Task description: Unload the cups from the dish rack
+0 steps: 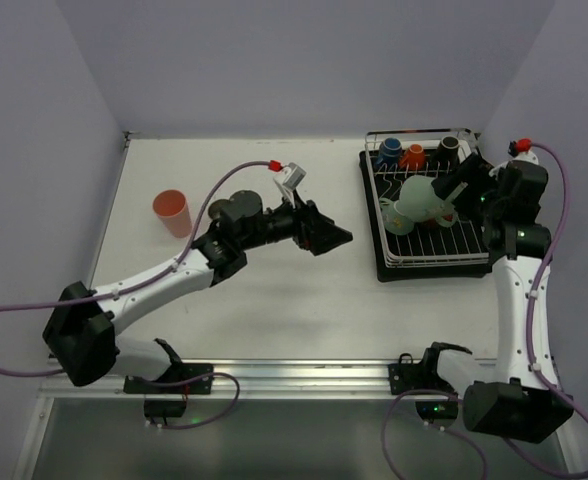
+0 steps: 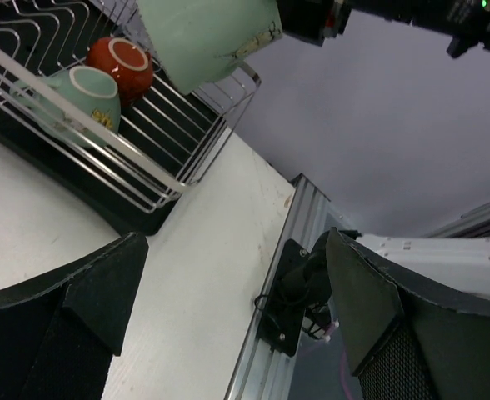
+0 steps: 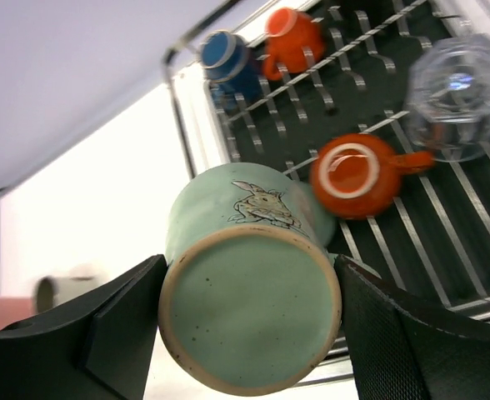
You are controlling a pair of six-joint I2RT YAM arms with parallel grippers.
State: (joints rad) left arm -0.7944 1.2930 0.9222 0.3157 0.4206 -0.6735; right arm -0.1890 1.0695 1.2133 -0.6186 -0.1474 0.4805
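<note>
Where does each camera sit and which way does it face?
Top: above and behind the robot, looking down at the table; left arm and right arm show.
Left wrist: faces the rack and near table edge past the open left gripper.
Right wrist: looks down into the rack; right gripper clamps the green mug.
Shared: all three show rack and mug.

Bare table (image 1: 274,290) centre, dish rack (image 1: 434,262) crowded (mug (image 1: 414,205) hanging above), pink tumbler (image 1: 172,212) left.

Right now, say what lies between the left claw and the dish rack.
Only bare table separates left claw from dish rack, per the top view.
</note>
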